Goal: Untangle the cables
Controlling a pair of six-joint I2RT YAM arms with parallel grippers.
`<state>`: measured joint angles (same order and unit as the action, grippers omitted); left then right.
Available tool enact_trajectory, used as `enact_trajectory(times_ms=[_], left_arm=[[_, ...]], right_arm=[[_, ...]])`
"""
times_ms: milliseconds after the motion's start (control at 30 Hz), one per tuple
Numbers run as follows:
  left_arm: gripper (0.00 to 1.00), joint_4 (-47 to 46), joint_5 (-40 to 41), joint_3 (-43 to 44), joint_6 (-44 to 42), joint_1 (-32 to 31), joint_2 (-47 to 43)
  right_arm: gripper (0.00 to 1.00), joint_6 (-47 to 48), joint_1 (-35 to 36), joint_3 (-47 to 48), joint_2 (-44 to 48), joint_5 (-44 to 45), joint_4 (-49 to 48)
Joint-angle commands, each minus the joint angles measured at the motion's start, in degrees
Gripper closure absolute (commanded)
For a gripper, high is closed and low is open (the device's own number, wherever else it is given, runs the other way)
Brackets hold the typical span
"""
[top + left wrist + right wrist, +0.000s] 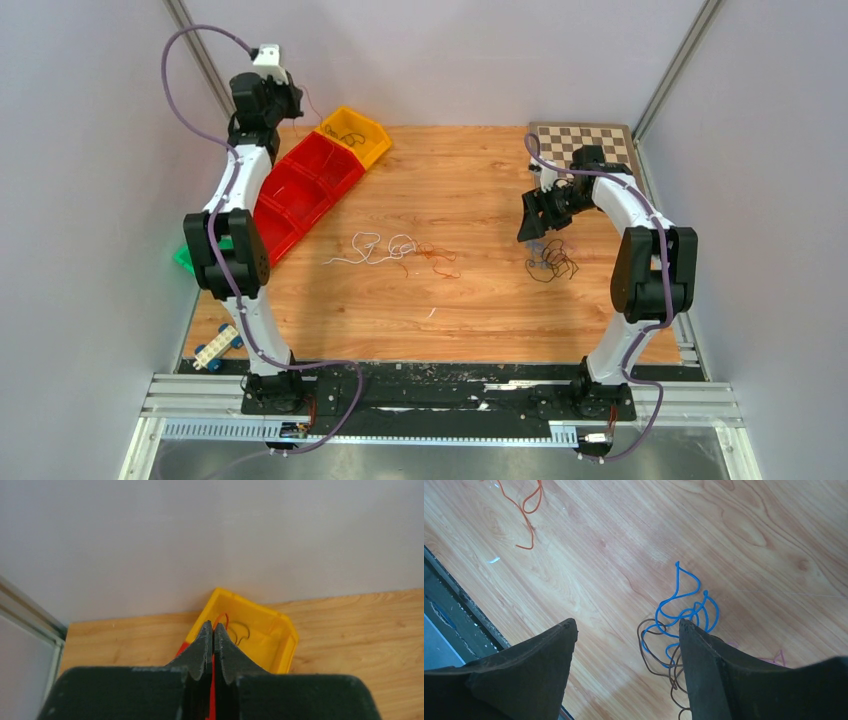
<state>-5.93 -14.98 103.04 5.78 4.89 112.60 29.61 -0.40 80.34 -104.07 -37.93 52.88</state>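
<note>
My left gripper (pixel 292 100) is raised at the far left, above the bins. Its jaws are shut (pixel 213 627) on a thin orange-red wire (pixel 223 618) that loops out of the tips over the yellow bin (pixel 280 645). A dark wire (pixel 242 630) lies in that bin. White strands (pixel 365 250) and orange-red strands (pixel 436 257) lie loose mid-table. My right gripper (pixel 535 225) is open (pixel 624 625) above a small tangle (pixel 551 263) of blue wire (pixel 684 605) and dark brown wire (pixel 649 652). Its right finger (pixel 704 670) covers part of the tangle.
The yellow bin (pixel 352 135) and a row of red bins (pixel 300 195) stand at the back left, with a green piece (pixel 184 258) beside them. A checkerboard (pixel 580 140) is at the back right. A wheeled toy block (pixel 216 349) lies front left. An orange strand (pixel 526 510) lies mid-table.
</note>
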Motion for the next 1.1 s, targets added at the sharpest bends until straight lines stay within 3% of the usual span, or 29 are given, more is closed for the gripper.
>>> enact_trajectory(times_ms=[0, 333, 600, 967, 1067], left_arm=[[1.00, -1.1, 1.6, -6.1, -3.7, 0.3, -0.5], [1.00, 8.2, 3.9, -9.3, 0.5, -0.6, 3.5], [1.00, 20.3, 14.7, 11.9, 6.6, -2.1, 18.4], [0.99, 12.4, 17.9, 10.6, 11.0, -2.2, 20.7], [0.79, 11.4, 16.8, 7.0, 10.9, -1.9, 18.7]], right_arm=[[0.27, 0.0, 0.1, 1.4, 0.4, -0.1, -0.5], [0.27, -0.2, 0.1, 1.4, -0.1, -0.2, -0.5], [0.27, -0.2, 0.1, 1.3, -0.4, -0.1, -0.6], [0.27, 0.0, 0.1, 2.0, -1.4, 0.2, -0.2], [0.27, 0.1, 0.1, 2.7, -1.7, -0.3, 0.0]])
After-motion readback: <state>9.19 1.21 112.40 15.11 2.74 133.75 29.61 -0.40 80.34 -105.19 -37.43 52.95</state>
